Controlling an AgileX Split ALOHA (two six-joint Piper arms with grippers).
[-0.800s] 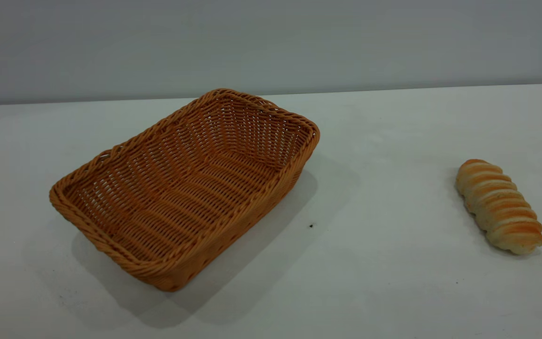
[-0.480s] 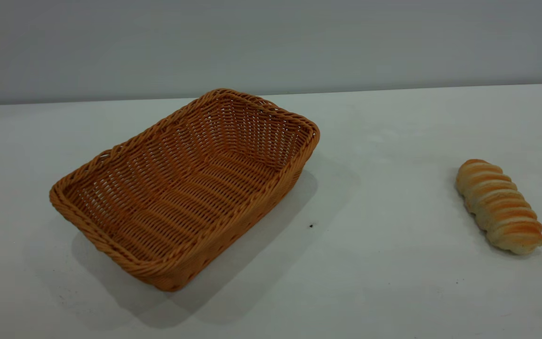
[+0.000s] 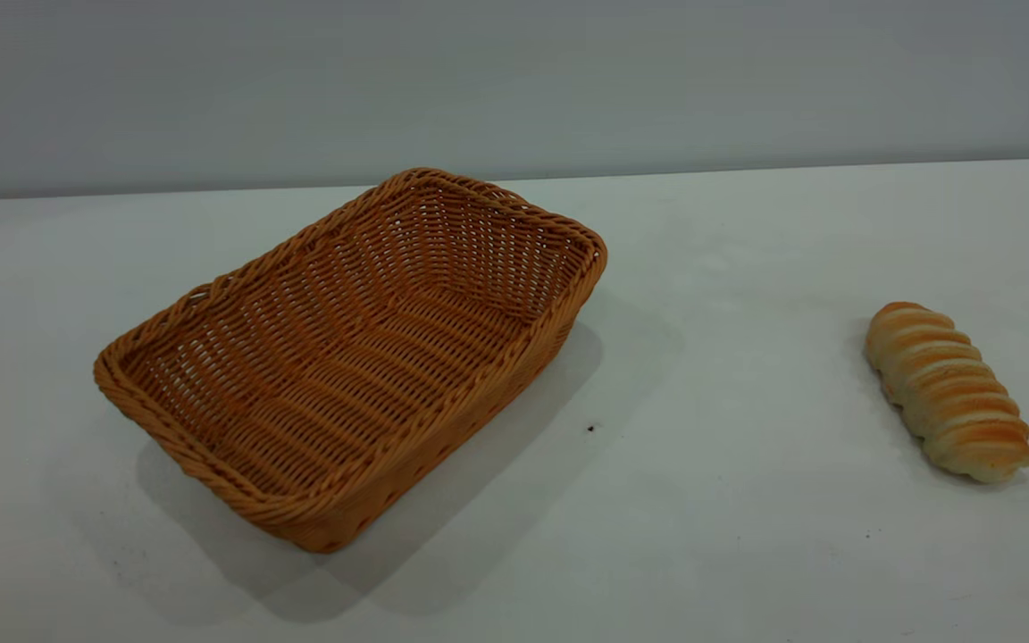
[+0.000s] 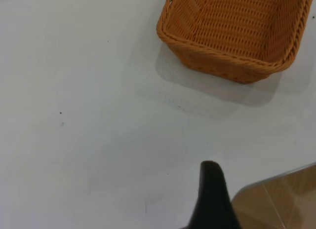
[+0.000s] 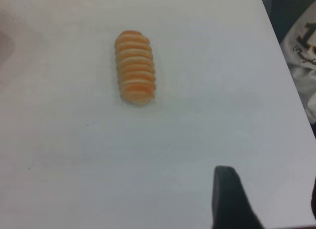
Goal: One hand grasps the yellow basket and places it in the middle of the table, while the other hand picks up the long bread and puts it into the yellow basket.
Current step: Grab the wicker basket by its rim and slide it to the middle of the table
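The yellow basket [image 3: 443, 429] stands empty on the white table [image 3: 747, 518], left of centre and turned at an angle. The long bread [image 3: 948, 388] lies on the table at the far right, well apart from the basket. Neither gripper shows in the exterior view. In the left wrist view my left gripper [image 4: 264, 189] is above the table's edge, far from the basket [image 4: 222, 61]; one black finger [image 4: 212, 199] shows, with nothing beside it. In the right wrist view my right gripper [image 5: 270, 189] hangs open and empty, well short of the bread [image 5: 136, 66].
A grey wall runs behind the table. The table's edge with tan floor [image 4: 286, 199] beyond it shows in the left wrist view. A white printed cloth [image 5: 301, 46] lies past the table's edge in the right wrist view. A dark speck [image 3: 590, 429] is near the basket.
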